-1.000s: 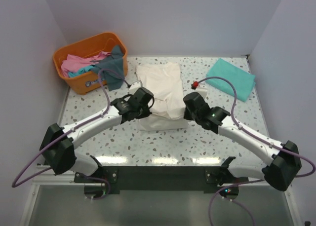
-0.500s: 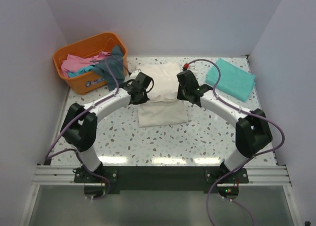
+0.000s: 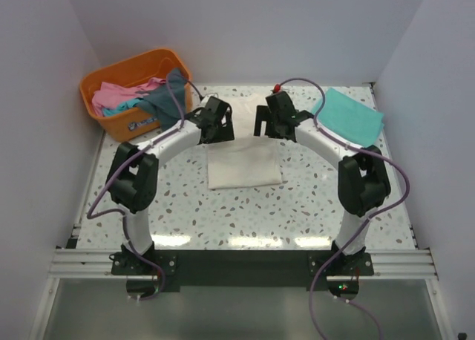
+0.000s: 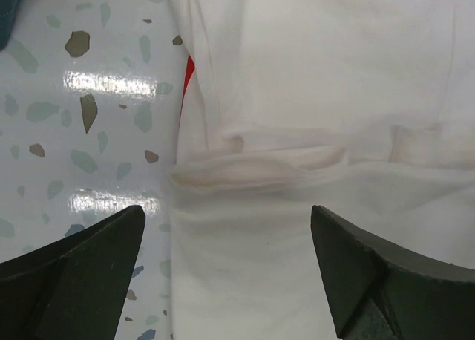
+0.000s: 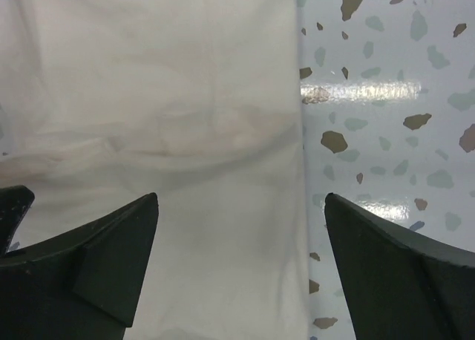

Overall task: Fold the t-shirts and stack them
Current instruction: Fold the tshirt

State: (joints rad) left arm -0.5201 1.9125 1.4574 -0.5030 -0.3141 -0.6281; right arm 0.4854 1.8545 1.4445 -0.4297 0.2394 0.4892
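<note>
A cream-white t-shirt (image 3: 243,165) lies as a squat folded rectangle on the speckled desk (image 3: 178,203), right of the orange basket (image 3: 133,59) and a little nearer the front. A teal t-shirt (image 3: 347,116) lies folded further right of the basket. The left fingers (image 4: 82,269) and right fingers (image 5: 96,266) are spread wide above the cream cloth, pinching nothing. The fold looks freshly laid, so both should move back toward the shirt's front edge without snagging the top layer or skewing its edges. A second ago they sat over the shirt's middle and it showed longer; now they hover level with the basket's front wall
</note>
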